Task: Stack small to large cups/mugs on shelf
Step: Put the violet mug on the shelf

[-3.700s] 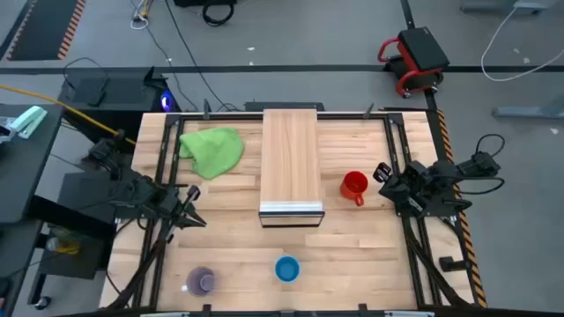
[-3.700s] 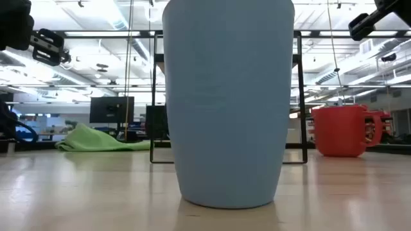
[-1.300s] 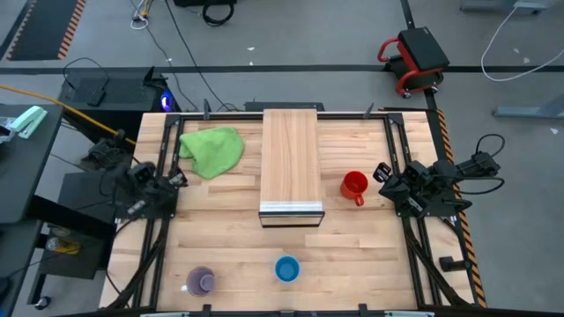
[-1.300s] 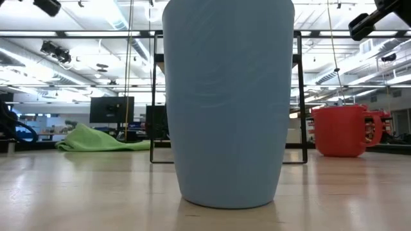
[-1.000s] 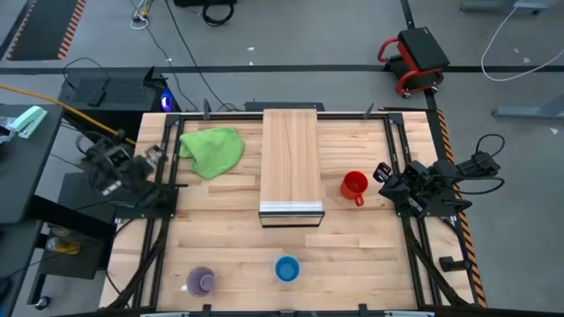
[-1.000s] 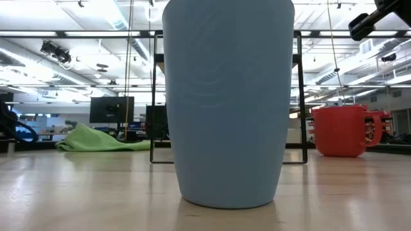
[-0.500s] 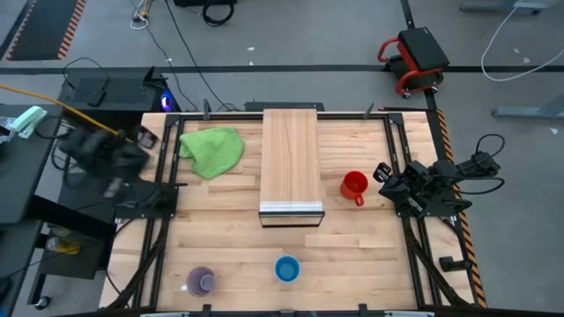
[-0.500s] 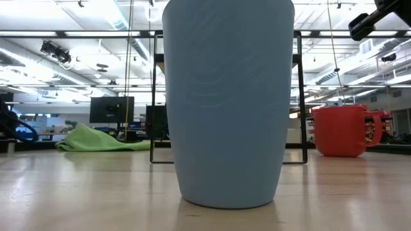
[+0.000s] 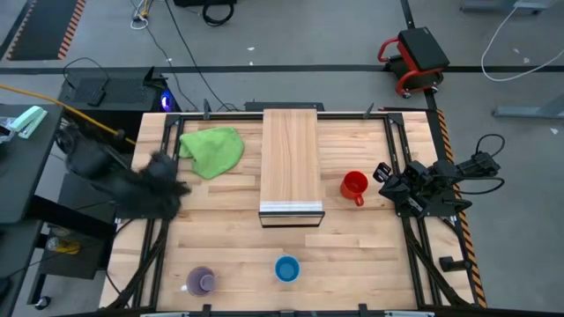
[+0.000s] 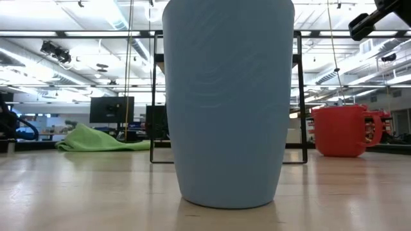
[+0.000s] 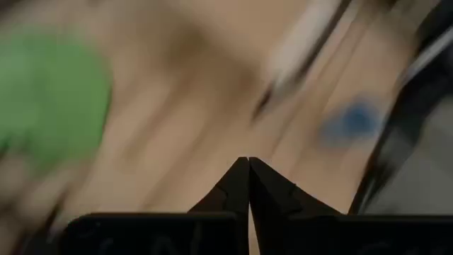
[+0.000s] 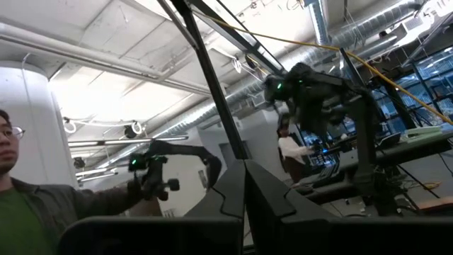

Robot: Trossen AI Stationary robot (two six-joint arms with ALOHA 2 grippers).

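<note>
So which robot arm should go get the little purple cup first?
Probably the left. The purple cup stands at the table's near-left corner, on the left hand's side. The right hand waits far across, beside the red mug.

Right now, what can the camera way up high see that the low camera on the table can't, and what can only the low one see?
Only the high view shows the purple cup, the shelf's top with its metal strip, and both arms together, the left tool at the table's left edge, the right tool near the red mug. Only the low view shows the room behind, with ceiling lights and a monitor. Both show the blue cup, the red mug and the green cloth.
</note>
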